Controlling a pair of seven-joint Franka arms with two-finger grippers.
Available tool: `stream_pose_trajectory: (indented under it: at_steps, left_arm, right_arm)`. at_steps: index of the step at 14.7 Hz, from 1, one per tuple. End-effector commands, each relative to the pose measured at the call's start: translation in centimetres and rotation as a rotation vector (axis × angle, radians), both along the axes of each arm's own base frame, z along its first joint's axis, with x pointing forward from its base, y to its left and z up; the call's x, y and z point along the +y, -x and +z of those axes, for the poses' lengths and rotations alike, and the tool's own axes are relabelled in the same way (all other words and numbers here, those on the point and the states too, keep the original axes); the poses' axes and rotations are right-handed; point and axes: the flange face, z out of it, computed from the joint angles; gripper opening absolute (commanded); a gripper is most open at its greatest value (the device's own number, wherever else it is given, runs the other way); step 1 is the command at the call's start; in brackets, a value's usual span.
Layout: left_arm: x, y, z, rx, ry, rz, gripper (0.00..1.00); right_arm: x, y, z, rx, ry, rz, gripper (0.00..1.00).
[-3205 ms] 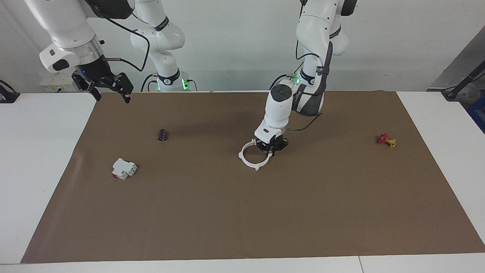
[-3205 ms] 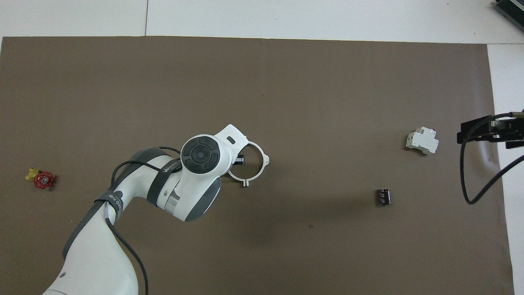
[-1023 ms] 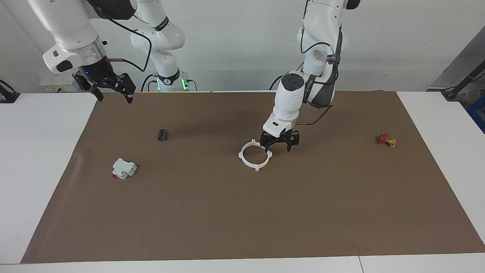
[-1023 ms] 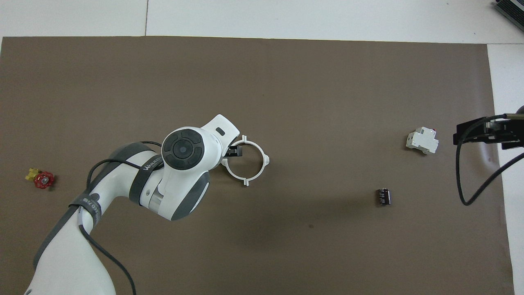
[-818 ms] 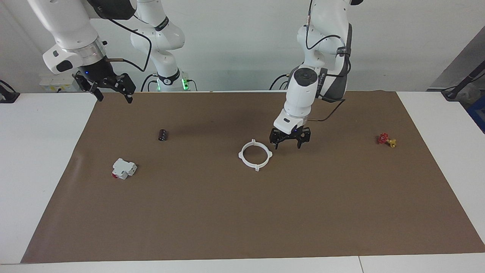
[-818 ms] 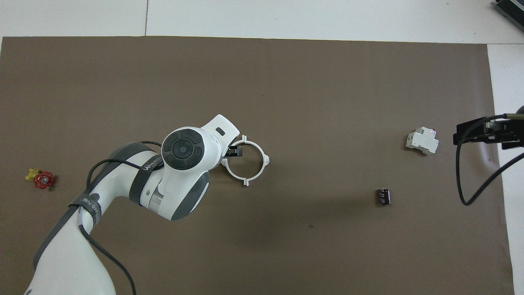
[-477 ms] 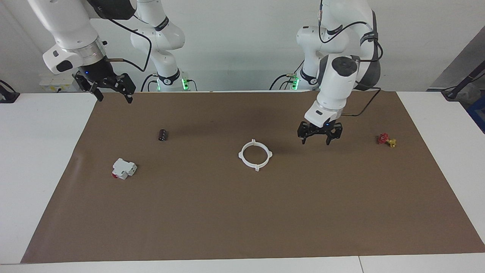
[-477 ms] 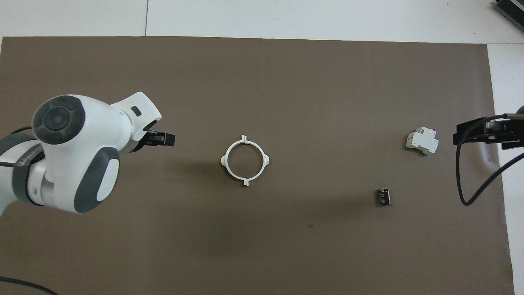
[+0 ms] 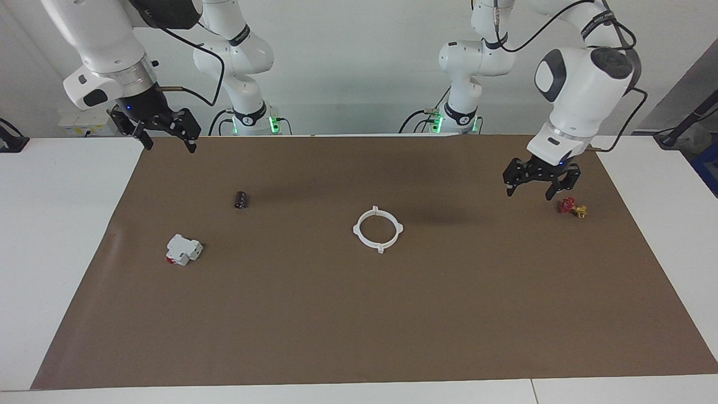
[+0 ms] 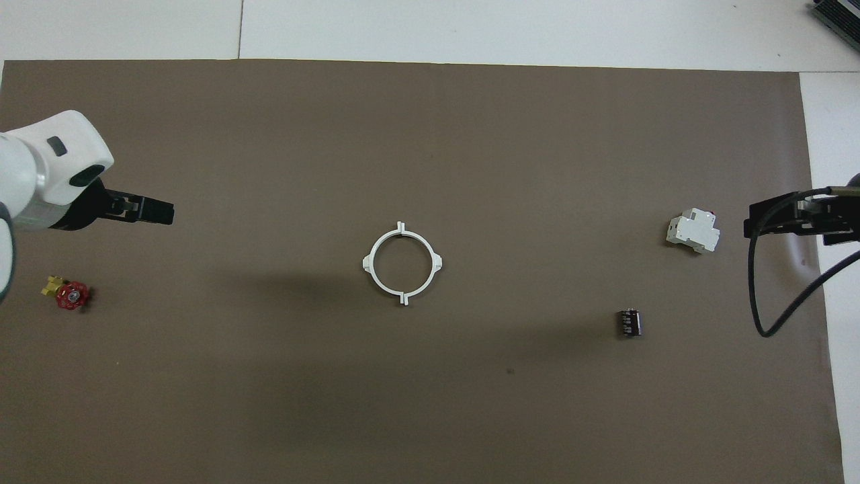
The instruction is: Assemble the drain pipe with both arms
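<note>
The drain pipe (image 9: pixel 357 229) lies flat on the brown mat (image 9: pixel 359 314) as one closed white ring with small tabs around it, near the mat's middle. It also shows in the overhead view (image 10: pixel 367 263). Nothing touches it. My left gripper (image 9: pixel 529 193) hangs open and empty above the mat toward the left arm's end, beside a small red and yellow valve; it also shows in the overhead view (image 10: pixel 161 214). My right gripper (image 9: pixel 168 147) waits open and empty, raised over the mat's edge at the right arm's end (image 10: pixel 756 222).
A red and yellow valve (image 9: pixel 571 207) (image 10: pixel 67 294) lies under the left gripper's side. A blocky white part with a red end (image 9: pixel 183 249) (image 10: pixel 693 230) and a small black cylinder (image 9: pixel 240 200) (image 10: pixel 629 323) lie toward the right arm's end.
My left gripper has left the ring, risen and swung toward the left arm's end of the table. The ring stays in place. The right arm has not moved.
</note>
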Motion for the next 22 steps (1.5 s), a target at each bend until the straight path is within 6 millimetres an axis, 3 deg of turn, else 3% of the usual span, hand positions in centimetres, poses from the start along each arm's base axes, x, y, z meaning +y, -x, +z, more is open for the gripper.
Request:
stream_pose_trajectory:
  at_steps: [1,5,8,13,22]
  left_arm:
    - [1.0,-0.4,4.3,0.014,0.025,-0.001,1.0]
    - [0.9,-0.8,9.2,0.041,0.013,-0.006,1.0]
    - [0.2,0.1,10.1,0.069,0.009,-0.019,1.0]
    - [0.0,2.3,8.8,0.118,0.011,-0.032,1.0]
    - [0.7,2.2,9.1,0.126,-0.024,-0.017,1.0]
  right_arm:
    - [-0.1,0.4,0.2,-0.019,-0.004,0.018,1.0]
    - [0.0,0.4,0.2,-0.019,-0.004,0.018,1.0]
    - [0.0,0.4,0.2,-0.017,-0.004,0.018,1.0]
    - [-0.5,0.4,0.2,-0.019,-0.004,0.01,1.0]
    - [0.2,0.4,0.1,-0.021,-0.035,0.016,1.0]
